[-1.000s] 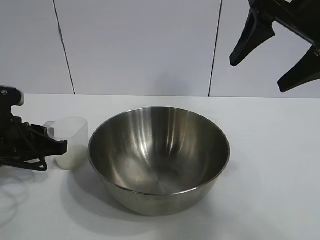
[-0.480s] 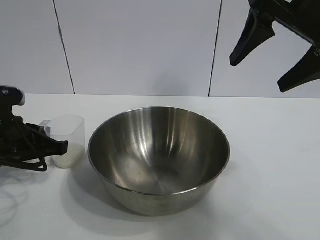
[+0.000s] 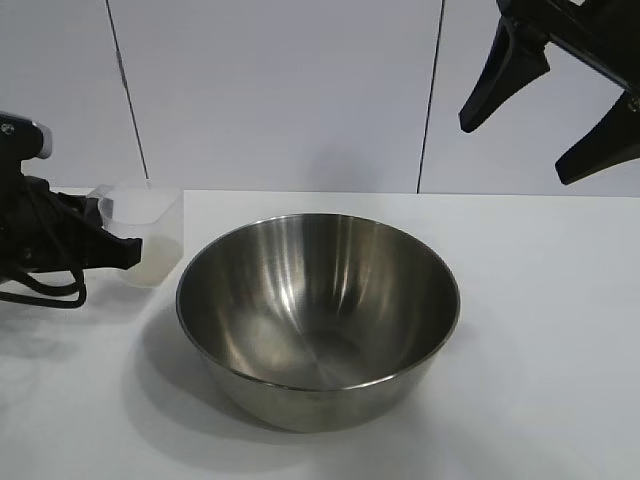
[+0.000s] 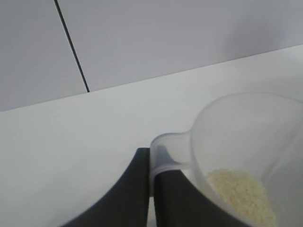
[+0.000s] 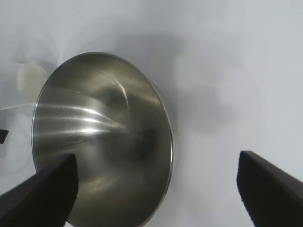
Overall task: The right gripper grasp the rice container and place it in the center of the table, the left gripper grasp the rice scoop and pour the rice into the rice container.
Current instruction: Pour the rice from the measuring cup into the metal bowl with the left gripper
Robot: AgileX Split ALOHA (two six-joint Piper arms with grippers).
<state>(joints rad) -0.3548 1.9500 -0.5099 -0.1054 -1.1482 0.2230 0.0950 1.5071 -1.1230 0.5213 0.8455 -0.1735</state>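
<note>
The big shiny rice container (image 3: 318, 318) sits nearest the camera, right in the middle of the white tabletop (image 3: 540, 330). So the first job looks done. Inside, the bowl is bare — no grains in it yet.

Just past it, at the left edge, the left gripper (image 3: 118, 250) has its fingers clenched on the handle of the rice scoop (image 3: 145, 235). The little clear cup hangs in the air above the tabletop, just beside the bowl's rim but not over it. It looks about upright. The left wrist view shows a small heap of rice (image 4: 241, 194) lying in the bottom of the cup, and the dark fingers (image 4: 173, 198) squeezing the handle.

Farthest back and high up, at the top right, the right gripper (image 3: 545, 110) hangs with its two long fingers spread wide and nothing between them. It is well apart from the bowl. From its own view it looks down on the bowl from above.

What is left, I think — carry the cup over the bowl's rim, then tip it so the rice slides in.
</note>
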